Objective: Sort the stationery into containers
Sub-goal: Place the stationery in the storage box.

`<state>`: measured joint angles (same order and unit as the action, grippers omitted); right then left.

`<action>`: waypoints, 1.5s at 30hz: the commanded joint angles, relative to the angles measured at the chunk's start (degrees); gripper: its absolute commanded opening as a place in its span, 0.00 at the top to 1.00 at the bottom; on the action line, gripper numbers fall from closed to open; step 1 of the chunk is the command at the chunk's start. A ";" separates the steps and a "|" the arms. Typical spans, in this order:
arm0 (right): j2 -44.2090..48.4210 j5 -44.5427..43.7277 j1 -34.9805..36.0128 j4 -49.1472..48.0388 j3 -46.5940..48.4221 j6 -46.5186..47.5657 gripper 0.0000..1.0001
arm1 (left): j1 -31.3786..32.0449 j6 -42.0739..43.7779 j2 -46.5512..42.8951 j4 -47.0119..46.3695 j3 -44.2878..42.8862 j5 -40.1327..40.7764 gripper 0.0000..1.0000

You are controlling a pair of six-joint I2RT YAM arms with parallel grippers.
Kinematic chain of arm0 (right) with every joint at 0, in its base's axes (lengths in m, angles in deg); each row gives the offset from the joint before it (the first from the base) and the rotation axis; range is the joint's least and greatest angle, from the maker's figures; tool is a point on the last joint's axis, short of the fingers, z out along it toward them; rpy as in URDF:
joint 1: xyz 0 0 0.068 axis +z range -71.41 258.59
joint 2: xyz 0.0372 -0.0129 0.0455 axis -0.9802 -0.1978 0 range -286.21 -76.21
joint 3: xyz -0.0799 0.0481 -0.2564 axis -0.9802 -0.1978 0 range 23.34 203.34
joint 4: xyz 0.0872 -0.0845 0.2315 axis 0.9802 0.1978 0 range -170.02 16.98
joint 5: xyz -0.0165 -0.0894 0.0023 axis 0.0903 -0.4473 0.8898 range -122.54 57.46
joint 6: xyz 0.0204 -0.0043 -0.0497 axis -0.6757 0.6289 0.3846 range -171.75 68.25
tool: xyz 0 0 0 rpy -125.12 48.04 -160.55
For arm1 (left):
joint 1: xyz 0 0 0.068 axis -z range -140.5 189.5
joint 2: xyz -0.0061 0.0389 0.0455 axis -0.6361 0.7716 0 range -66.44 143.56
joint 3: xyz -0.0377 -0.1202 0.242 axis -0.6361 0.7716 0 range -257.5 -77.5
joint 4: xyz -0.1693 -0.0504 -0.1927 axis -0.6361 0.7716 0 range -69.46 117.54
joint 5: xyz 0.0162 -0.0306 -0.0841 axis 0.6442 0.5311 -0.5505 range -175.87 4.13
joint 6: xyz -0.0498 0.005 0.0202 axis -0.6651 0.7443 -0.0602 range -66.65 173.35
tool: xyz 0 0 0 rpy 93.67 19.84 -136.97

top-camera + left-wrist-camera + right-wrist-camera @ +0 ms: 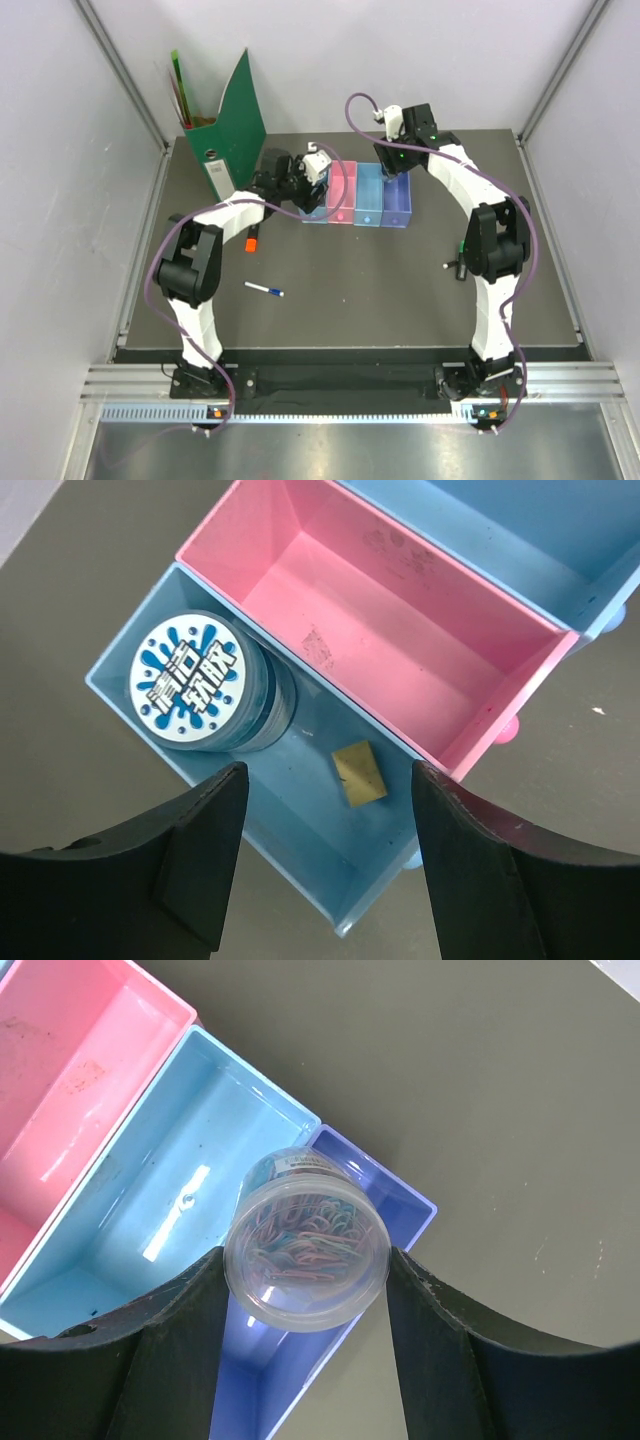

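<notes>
The left gripper (322,810) is seen with its jaws spread wide and nothing held between them. It is poised just above the blue tray (118,685). At one end of that tray a bluish round tub (195,680) with a white, blue-splashed lid is stood upright. A small tan square (358,773) is seen on the tray floor beside it. The pink tray (400,630) is set against the blue one.

The right gripper (305,1285) is closed around a clear round tub (305,1245) filled with coloured paper clips, which is clamped at its sides by both fingers. The tub is held above the purple tray (405,1200), close to the wall shared with the light blue tray (150,1190).

Further out on the table (380,290), an orange-and-black highlighter (251,241) is laid just beside the left forearm. A white pen with blue cap (264,290) is laid nearer the bases, well apart from the trays. A small dark item (452,268) is seen by the right arm's elbow; its kind cannot be told. A tall green file holder (225,135) is stood at the far left.
</notes>
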<state>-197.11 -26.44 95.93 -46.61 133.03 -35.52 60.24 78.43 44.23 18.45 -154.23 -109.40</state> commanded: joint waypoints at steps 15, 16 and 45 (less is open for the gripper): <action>5.76 -0.31 -0.38 -2.12 -5.45 -0.76 0.60 | 0.19 -1.88 -10.73 1.65 0.26 0.94 0.27; 5.68 -0.31 -0.38 -2.12 -5.36 -0.67 0.60 | 0.10 -1.70 -11.00 1.73 1.05 0.94 0.27; -2.76 -0.92 -0.91 -2.74 0.00 0.38 0.39 | -11.15 2.16 -21.11 5.78 22.76 5.25 0.26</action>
<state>-200.12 -27.70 95.19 -46.78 129.55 -35.35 49.92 79.24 25.17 25.53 -133.20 -103.50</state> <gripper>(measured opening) 0.603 0.741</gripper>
